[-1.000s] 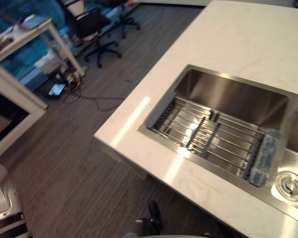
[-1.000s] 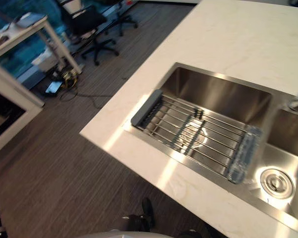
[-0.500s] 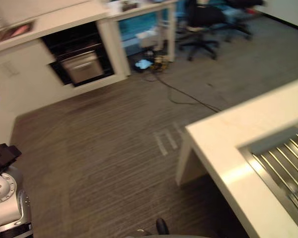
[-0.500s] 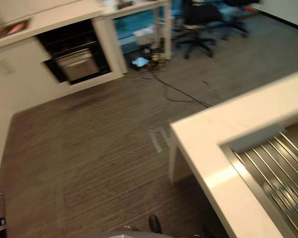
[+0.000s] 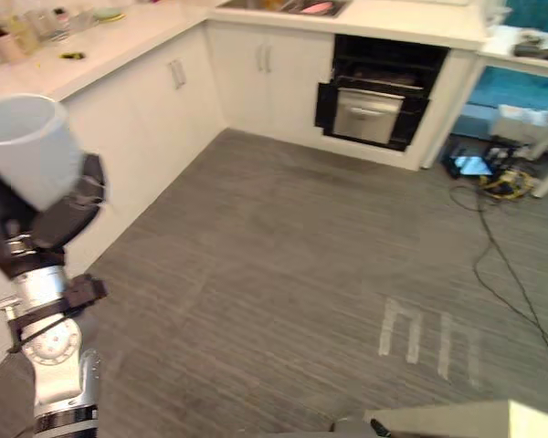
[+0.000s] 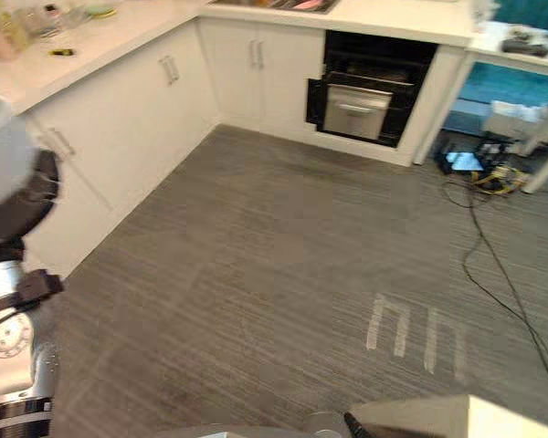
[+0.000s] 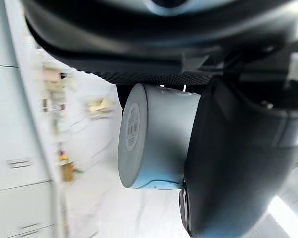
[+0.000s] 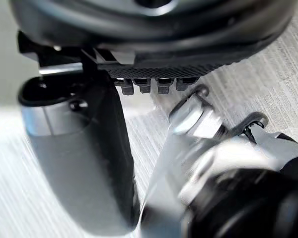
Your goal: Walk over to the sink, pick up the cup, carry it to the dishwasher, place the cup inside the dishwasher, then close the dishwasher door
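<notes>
A pale grey cup [image 5: 26,146] stands upright in my left hand [image 5: 47,226], raised at the left of the left eye view; it shows again as the cup [image 6: 0,157] in the hand [image 6: 16,212]. In the left wrist view the cup [image 7: 156,141] lies against the palm with the thumb [image 7: 233,163] curled round its side. A black built-in appliance with a steel front panel [image 5: 376,102] stands open in the far cabinets. My right hand [image 8: 82,163] hangs over the floor holding nothing, its thumb straight.
White base cabinets [image 5: 160,96] run along the left under a worktop with bottles [image 5: 18,36]. Cables and a power strip [image 5: 498,182] lie on the floor at the right. Tape marks [image 5: 420,333] are stuck on the floor. The island's corner [image 5: 457,422] is nearest.
The camera has swung left, away from the sink and island, towards the cabinets and the appliance. My left hand with the cup has come into view at the left.
</notes>
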You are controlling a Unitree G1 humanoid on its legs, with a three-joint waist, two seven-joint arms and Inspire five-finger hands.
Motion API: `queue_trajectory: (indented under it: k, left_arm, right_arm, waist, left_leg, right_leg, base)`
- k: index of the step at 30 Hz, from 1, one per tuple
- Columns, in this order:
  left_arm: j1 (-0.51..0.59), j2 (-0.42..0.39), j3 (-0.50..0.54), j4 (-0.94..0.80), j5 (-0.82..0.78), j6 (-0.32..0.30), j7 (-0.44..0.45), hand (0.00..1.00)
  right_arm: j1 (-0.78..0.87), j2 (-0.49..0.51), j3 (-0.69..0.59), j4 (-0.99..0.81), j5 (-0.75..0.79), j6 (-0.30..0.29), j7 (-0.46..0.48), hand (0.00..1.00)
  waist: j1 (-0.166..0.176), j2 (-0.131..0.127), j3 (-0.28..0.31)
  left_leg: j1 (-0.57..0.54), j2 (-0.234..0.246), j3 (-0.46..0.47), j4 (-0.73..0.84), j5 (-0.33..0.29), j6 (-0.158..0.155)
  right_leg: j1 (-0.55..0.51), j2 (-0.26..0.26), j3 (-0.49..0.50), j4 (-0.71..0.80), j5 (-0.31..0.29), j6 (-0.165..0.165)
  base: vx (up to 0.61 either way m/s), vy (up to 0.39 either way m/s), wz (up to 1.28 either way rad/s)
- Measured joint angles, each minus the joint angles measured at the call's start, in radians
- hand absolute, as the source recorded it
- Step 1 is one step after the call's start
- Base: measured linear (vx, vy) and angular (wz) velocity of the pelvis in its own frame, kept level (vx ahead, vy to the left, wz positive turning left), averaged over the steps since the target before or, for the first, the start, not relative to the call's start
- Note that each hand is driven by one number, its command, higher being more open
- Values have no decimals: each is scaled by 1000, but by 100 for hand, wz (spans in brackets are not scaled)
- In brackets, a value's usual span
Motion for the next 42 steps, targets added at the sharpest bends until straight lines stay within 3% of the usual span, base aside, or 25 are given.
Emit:
queue_trajectory:
  k: [2, 4, 5, 6, 7, 12, 14, 17, 19, 21, 23, 24, 25, 26, 27, 30, 31, 32, 33, 35, 37, 39, 40, 41, 42]
  left_arm:
    - [0, 0, -7, 0, -1, 16, -19, 0]
    - [-1, 1, -10, 0, -4, 21, -43, 0]
    - [-3, 1, -12, 0, -4, 21, -48, 0]
    - [-9, 4, -16, 0, -4, 21, -64, 0]
    - [-41, 17, -67, 46, -23, 39, -108, 0]
    - [-31, -1, -69, 45, -26, 39, -107, 0]
    - [0, -77, -119, 43, -99, 50, -109, 0]
    - [45, -185, -206, 54, -171, 98, -110, 0]
    - [78, -248, -317, 95, -187, 159, -111, 0]
    - [78, -278, -411, 138, -136, 198, -111, 0]
    - [68, -280, -505, 193, -72, 242, -121, 0]
    - [61, -270, -562, 224, -37, 278, -138, 0]
    - [58, -263, -585, 242, -18, 288, -160, 0]
    - [57, -261, -588, 248, -18, 289, -167, 0]
    - [39, -250, -596, 252, -19, 289, -173, 0]
    - [-51, -214, -594, 252, -19, 291, -174, 0]
    - [-103, -202, -591, 251, -21, 291, -174, 0]
    - [-119, -198, -588, 251, -21, 291, -176, 0]
    - [-135, -197, -579, 246, -21, 291, -181, 0]
    - [-138, -190, -560, 243, -21, 291, -214, 0]
    - [-123, -196, -559, 242, -21, 290, -238, 0]
    - [-99, -204, -560, 242, -20, 283, -241, 0]
    - [-84, -213, -560, 243, -13, 282, -235, 0]
    - [-66, -228, -561, 243, 4, 282, -232, 0]
    - [-51, -238, -561, 242, 13, 279, -223, 0]
  right_arm:
    - [-12, -1, 10, 13, 10, 23, 3, 100]
    - [-6, -7, 38, 11, 35, 37, 34, 100]
    - [-9, -11, 44, 5, 44, 43, 40, 100]
    - [-21, -22, 72, 2, 67, 60, 46, 100]
    - [-72, -48, 126, 2, 99, 66, 104, 100]
    - [-69, -47, 126, 1, 98, 65, 105, 100]
    - [-66, -47, 124, -1, 99, 63, 109, 100]
    - [-67, -41, 115, -2, 100, 51, 118, 100]
    - [-79, -30, 122, -1, 104, 29, 118, 100]
    - [-95, -43, 146, 0, 118, 31, 120, 100]
    - [-119, -73, 164, 7, 141, 60, 146, 100]
    - [-120, -79, 167, 10, 199, 62, 168, 100]
    - [-122, -80, 189, -20, 231, 60, 175, 100]
    - [-121, -79, 204, -48, 239, 56, 174, 100]
    - [-103, -79, 249, -109, 246, 53, 152, 100]
    - [-72, -80, 279, -251, 298, 46, 129, 100]
    - [-73, -83, 278, -310, 300, 29, 124, 100]
    - [-75, -84, 280, -326, 299, 19, 124, 100]
    - [-85, -91, 286, -343, 294, 3, 123, 100]
    - [-132, -104, 292, -384, 278, -17, 106, 100]
    - [-125, -108, 293, -450, 273, -33, 104, 100]
    - [-121, -108, 303, -534, 255, -64, 91, 100]
    - [-118, -107, 307, -560, 229, -84, 75, 100]
    - [-104, -107, 307, -569, 203, -89, 55, 100]
    - [-97, -107, 307, -569, 183, -92, 43, 100]
  waist:
    - [2, -1, 0]
    - [-3, -4, 1]
    - [-5, -11, 5]
    - [-8, -17, 10]
    - [-29, 36, 31]
    - [-30, 36, 30]
    - [-32, 37, 30]
    - [-38, 30, 38]
    - [-59, -8, 78]
    - [-65, -15, 120]
    - [-69, -28, 161]
    - [-86, -29, 163]
    - [-112, -27, 170]
    - [-117, -19, 174]
    - [-110, -10, 176]
    - [-112, -3, 187]
    - [-113, -3, 189]
    - [-114, -3, 189]
    - [-113, -3, 190]
    - [-111, 5, 194]
    - [-112, 8, 187]
    - [-110, 22, 171]
    - [-114, 35, 165]
    - [-112, 47, 164]
    - [-108, 54, 161]
  left_leg:
    - [20, 18, 36, -8, -1, -9]
    - [28, 27, 87, 31, -14, -45]
    - [9, 27, 103, 68, -30, -64]
    - [-8, 43, 165, 66, -77, -55]
    - [63, 141, 254, -105, 45, -58]
    - [65, 141, 261, -104, 45, -59]
    - [65, 141, 263, -94, 41, -63]
    - [39, 139, 273, -17, -1, -62]
    - [18, 128, 323, 143, -93, -37]
    - [-8, 130, 323, 273, -187, -19]
    - [-1, 116, 324, 325, -228, -8]
    - [6, 106, 307, 325, -230, -4]
    - [14, 107, 272, 315, -222, 9]
    - [22, 111, 254, 308, -217, 15]
    - [30, 122, 231, 279, -205, 9]
    - [51, 123, 177, 187, -171, -2]
    - [75, 125, 155, 151, -168, -23]
    - [84, 126, 146, 145, -170, -36]
    - [96, 133, 146, 144, -172, -58]
    - [163, 157, 187, 121, -160, -84]
    - [185, 161, 188, 151, -153, -93]
    - [118, 181, 195, 312, -145, -107]
    - [57, 214, 213, 454, -111, -167]
    - [-2, 260, 226, 620, -27, -238]
    - [-35, 289, 228, 702, 48, -252]
  right_leg:
    - [31, 16, 0, -23, 7, -11]
    - [76, 22, 7, -65, 13, -22]
    - [88, 15, 12, -76, 16, -25]
    - [102, 10, 19, -90, 16, -25]
    - [108, 92, -14, -277, 202, -25]
    - [103, 93, -5, -278, 202, -25]
    - [104, 89, -28, -274, 198, -27]
    - [44, 51, -95, -105, 100, -34]
    - [-20, -34, -160, 162, -34, -35]
    - [-49, -91, -202, 331, -90, -45]
    - [-128, -170, -211, 569, -56, -92]
    - [-166, -201, -204, 661, 7, -112]
    - [-210, -197, -201, 722, 47, -137]
    - [-214, -173, -193, 691, 12, -101]
    - [-216, -125, -186, 549, -18, -62]
    - [-237, -65, -190, 178, 44, -10]
    - [-237, -53, -201, -10, 176, -9]
    - [-217, -52, -209, -51, 252, -7]
    - [-195, -50, -225, -63, 345, -55]
    - [-217, -62, -227, 117, 233, -97]
    - [-216, -76, -216, 206, 151, -96]
    - [-213, -82, -229, 242, 76, -85]
    - [-191, -77, -244, 240, 45, -83]
    - [-140, -61, -261, 228, 13, -89]
    - [-107, -46, -264, 213, -2, -100]
  base:
    - [183, -107, -3]
    - [188, -65, -12]
    - [131, -15, -17]
    - [96, -7, -12]
    - [38, -5, -8]
    - [0, 0, -4]
    - [0, 0, -2]
    - [-30, -6, 7]
    - [-70, -25, 22]
    - [-88, -58, 10]
    - [-90, 0, 17]
    - [11, 16, 74]
    - [38, 4, 80]
    - [136, -9, 63]
    - [164, -41, 46]
    - [189, -89, 54]
    - [394, -198, 53]
    - [385, -178, 48]
    - [485, -208, 23]
    - [473, -167, 12]
    - [330, -101, 22]
    - [377, -136, 24]
    - [362, -126, 27]
    - [375, -128, 23]
    - [389, -116, -3]
